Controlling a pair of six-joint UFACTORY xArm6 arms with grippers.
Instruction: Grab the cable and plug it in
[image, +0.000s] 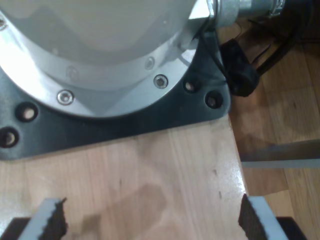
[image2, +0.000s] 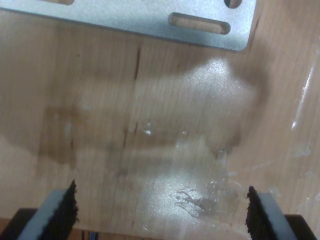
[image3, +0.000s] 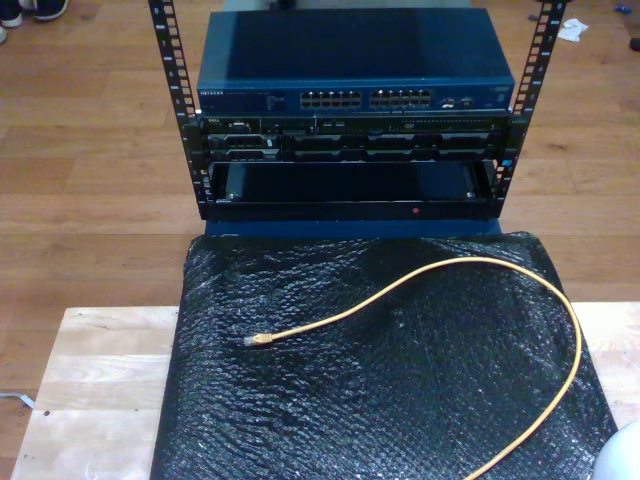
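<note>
The cable (image3: 480, 268) is thin and yellow-orange. It lies loose on a black mat (image3: 380, 420) in the exterior view. Its small plug (image3: 258, 341) rests toward the exterior view's left, and the cord arcs to the right and back toward the near edge. Beyond the mat stands a rack with a blue network switch (image3: 355, 60) and its rows of ports (image3: 368, 99). My first gripper (image: 152, 220) is open above bare wood, nothing between its dark fingertips (image: 55, 220). My second gripper (image2: 161, 212) is likewise open over a shiny wooden surface, holding nothing.
A silver arm base (image: 100, 50) on a black mounting plate (image: 125, 127) sits ahead of my first gripper, with black cables (image: 240, 70) beside the table edge. A slotted metal plate (image2: 150, 17) lies ahead of my second gripper. The wooden table (image3: 100, 370) flanks the mat.
</note>
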